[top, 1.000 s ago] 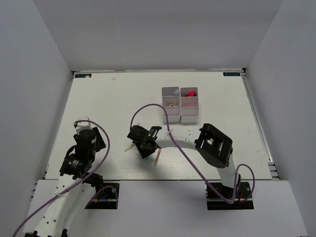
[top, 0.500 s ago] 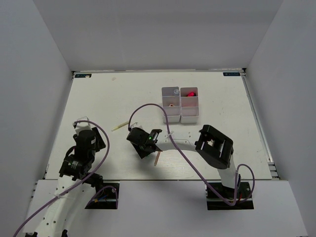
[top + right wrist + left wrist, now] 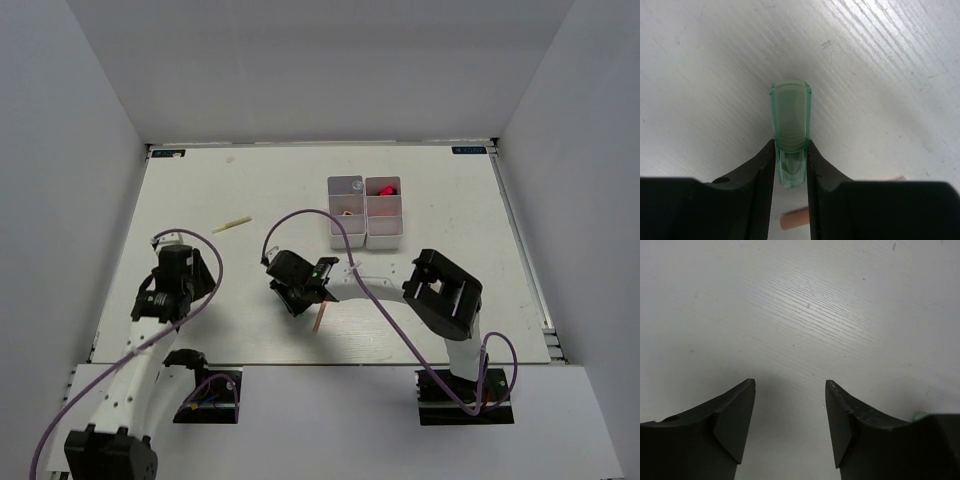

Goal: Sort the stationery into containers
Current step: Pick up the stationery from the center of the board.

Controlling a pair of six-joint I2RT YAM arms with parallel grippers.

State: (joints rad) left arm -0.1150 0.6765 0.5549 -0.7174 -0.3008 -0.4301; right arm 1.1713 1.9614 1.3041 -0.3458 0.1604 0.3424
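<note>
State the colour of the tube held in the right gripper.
Translucent green tube, clearest in the right wrist view.

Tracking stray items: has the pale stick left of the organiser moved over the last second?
Yes. The pale stick slid toward the table's far edge, now level with the organiser.

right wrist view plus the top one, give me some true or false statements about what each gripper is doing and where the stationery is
1. The right gripper is shut on a translucent green tube. True.
2. The left gripper holds a marker. False: its jaws stand open over the bare table, with nothing between them.
3. A thin tan stick lies on the table left of the organiser, apart from both grippers. True.
4. Every compartment of the organiser is empty. False: a red-pink item sits in the far right compartment.
</note>
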